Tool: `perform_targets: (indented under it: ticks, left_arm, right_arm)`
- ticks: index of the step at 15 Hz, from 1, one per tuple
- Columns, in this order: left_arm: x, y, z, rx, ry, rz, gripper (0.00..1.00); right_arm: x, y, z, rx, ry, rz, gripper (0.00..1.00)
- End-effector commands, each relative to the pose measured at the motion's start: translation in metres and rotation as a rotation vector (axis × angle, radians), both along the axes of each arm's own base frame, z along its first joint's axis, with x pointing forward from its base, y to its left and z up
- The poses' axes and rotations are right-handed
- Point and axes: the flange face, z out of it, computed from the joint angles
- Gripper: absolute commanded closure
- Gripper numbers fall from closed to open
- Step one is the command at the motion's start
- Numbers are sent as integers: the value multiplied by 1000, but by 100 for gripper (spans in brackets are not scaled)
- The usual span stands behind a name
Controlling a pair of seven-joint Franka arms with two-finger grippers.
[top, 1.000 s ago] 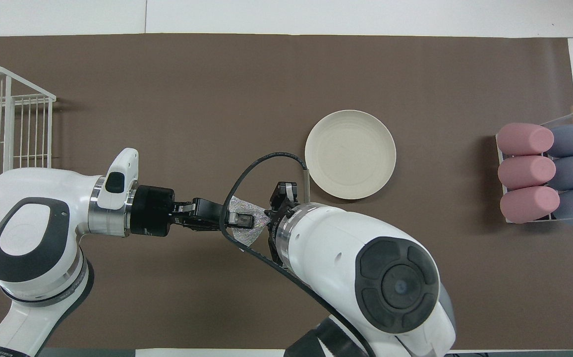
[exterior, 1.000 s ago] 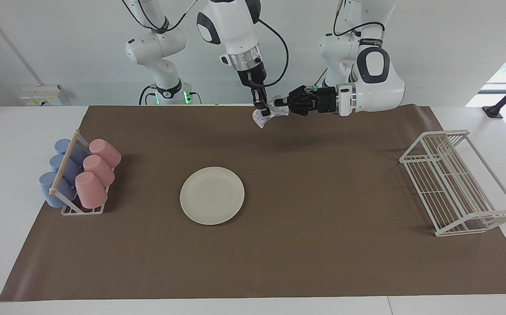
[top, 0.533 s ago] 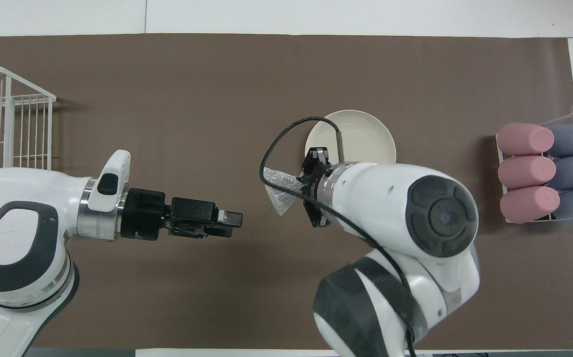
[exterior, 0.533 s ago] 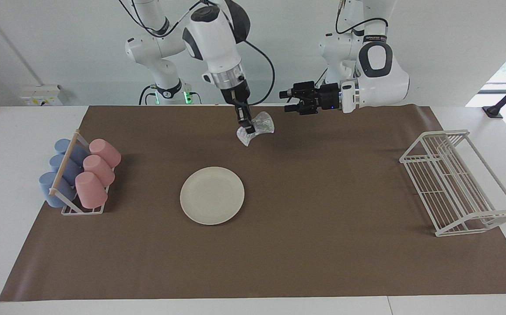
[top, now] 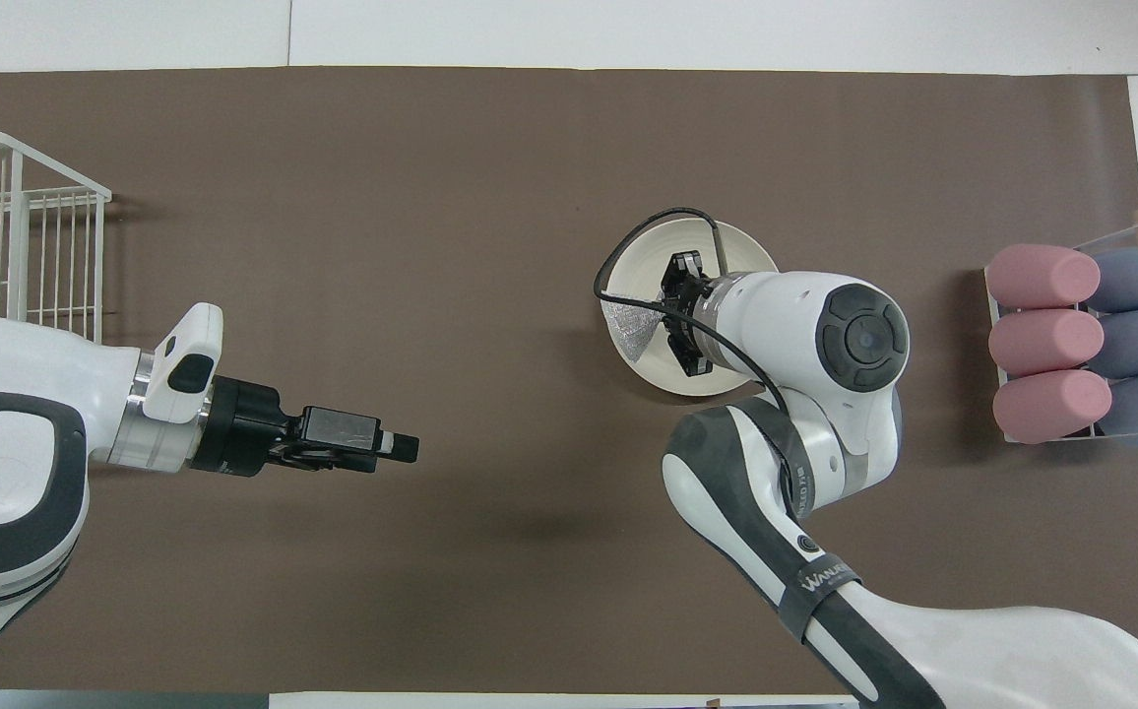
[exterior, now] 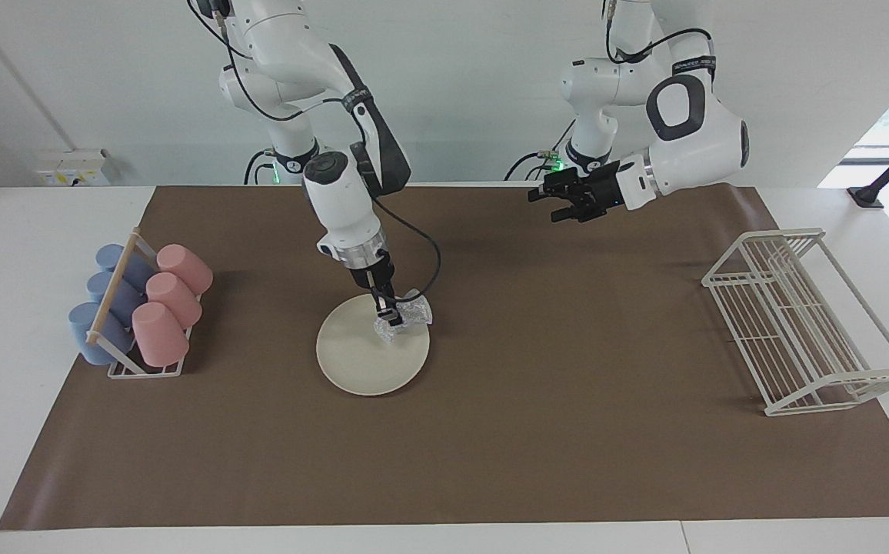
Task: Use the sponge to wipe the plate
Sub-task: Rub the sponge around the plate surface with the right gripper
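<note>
Two grippers are in view, one working and one withdrawing. The right gripper (exterior: pixel 391 317) is clenched on the sponge (exterior: pixel 407 315), a silvery speckled pad, and holds it down at the plate (exterior: pixel 360 362), over the part of the plate nearest the robots and toward the left arm's end; from the facing view the pad looks to be touching or just above the plate's face, and which of the two cannot be told. The plate lies flat on the brown mat (exterior: pixel 567 431) covering the surface, between the cup rack (exterior: pixel 141 312) of pink and blue cups at the right arm's end and the white wire rack (exterior: pixel 806 323) at the left arm's end. The left gripper (exterior: pixel 560 206) hangs released and empty over the mat, well in from the edge nearest the robots, and is still drawing back. Step in hand, as judged: the start of the wipe, the pad having just arrived at the plate. The next move calls for light downward pressure and sweeps across the whole face, gentle enough that the unheld plate does not slide. Against one second earlier: both grippers then held the sponge together in the air over the mat; the left has since let go and drawn back, and the right has carried the pad down to the plate. The plate has not shifted.
</note>
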Motion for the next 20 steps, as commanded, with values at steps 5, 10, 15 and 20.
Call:
perform_targets:
  ticks: [5,10,15,20]
  left_arm:
    - [7,72,-7,353,-64,-69,0]
    - [23,98,-4,557,-167,-71,0]
    - [34,114,-4,575,-202,16,0]
    - [38,122,2,591,-169,112,0]
  right_arm:
    - [2,-22,-46,-41,31,127,100]
    - [16,-94,-61,-89,18,234,100]
    - [6,-62,-66,-75,31,222,100]
    - [-4,-16,-68,-3,15,137,100]
